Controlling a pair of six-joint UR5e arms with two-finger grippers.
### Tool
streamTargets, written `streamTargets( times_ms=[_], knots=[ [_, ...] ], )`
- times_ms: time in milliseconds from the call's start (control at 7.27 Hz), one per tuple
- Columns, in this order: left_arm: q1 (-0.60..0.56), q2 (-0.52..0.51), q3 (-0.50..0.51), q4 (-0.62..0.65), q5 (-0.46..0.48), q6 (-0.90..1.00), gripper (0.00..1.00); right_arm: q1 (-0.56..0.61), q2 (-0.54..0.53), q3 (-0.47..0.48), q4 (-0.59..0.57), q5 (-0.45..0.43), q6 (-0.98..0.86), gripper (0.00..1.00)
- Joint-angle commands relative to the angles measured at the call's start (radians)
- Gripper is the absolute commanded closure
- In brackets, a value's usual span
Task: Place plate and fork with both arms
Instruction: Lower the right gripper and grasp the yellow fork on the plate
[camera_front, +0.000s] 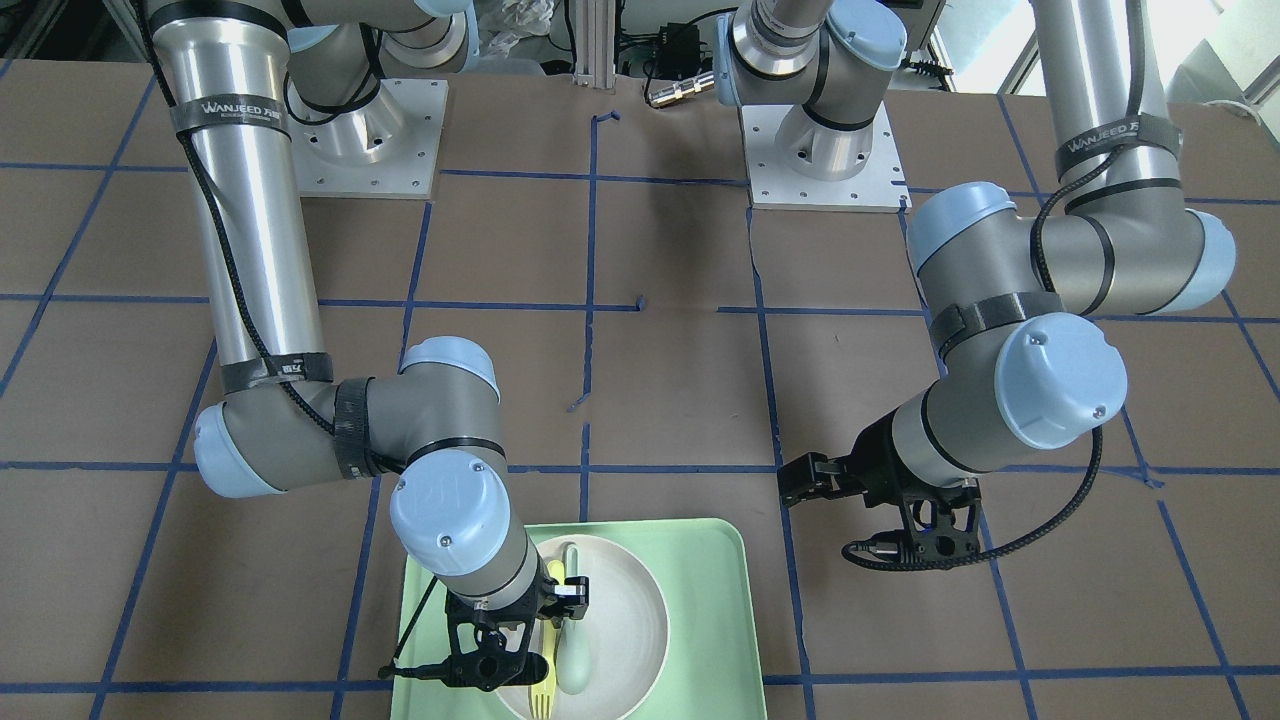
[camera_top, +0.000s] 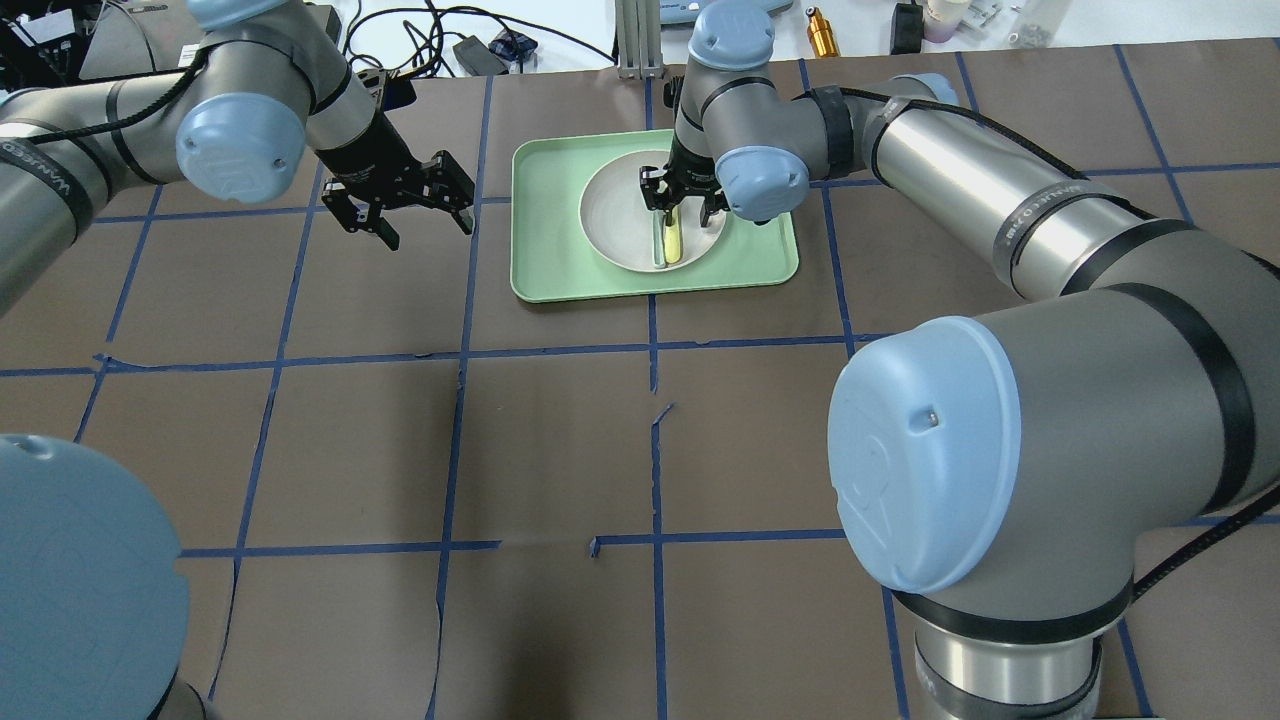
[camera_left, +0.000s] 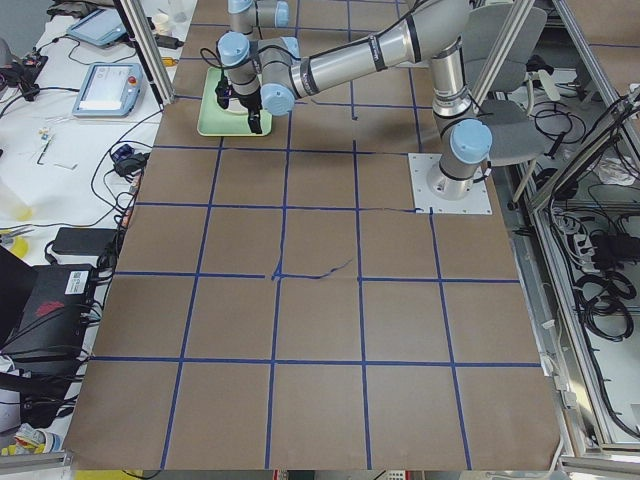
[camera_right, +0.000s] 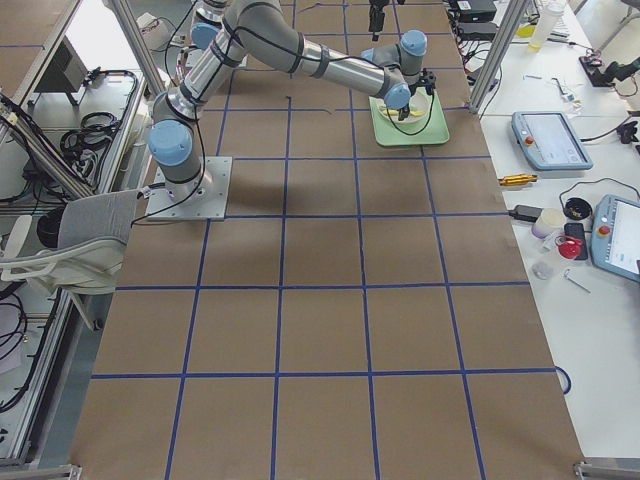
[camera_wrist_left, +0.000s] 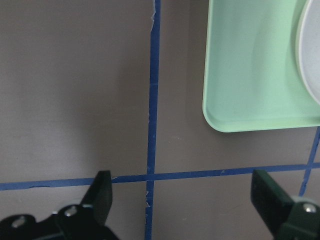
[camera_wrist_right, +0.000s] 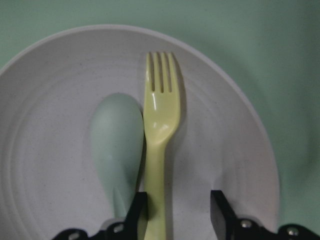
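The off-white plate lies in the mint-green tray. The pale-yellow fork lies on the plate next to a grey-green spoon. My right gripper is low over the plate, open, its fingers either side of the fork's handle. In the right wrist view the fork runs up from between the fingers of the right gripper, the spoon on its left, the plate beneath. My left gripper is open and empty over bare table beside the tray.
The table is brown paper with a blue tape grid. The left wrist view shows the tray's corner and the left gripper's spread fingers. Cables and small items lie along the far edge.
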Motion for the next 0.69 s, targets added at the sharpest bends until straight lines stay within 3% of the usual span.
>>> streamTargets(
  times_ms=[0, 413, 550],
  knots=[
    [0.004, 0.0, -0.002, 0.003, 0.002, 0.0, 0.0, 0.004, 0.014, -0.006, 0.0, 0.0, 0.0, 0.46],
    [0.007, 0.002, -0.002, 0.003, 0.002, 0.0, 0.0, 0.004, 0.014, -0.007, 0.0, 0.0, -0.001, 0.43],
    [0.008, 0.002, -0.002, 0.003, 0.002, 0.0, 0.0, 0.004, 0.01, -0.007, 0.0, 0.0, -0.001, 0.49]
  ],
)
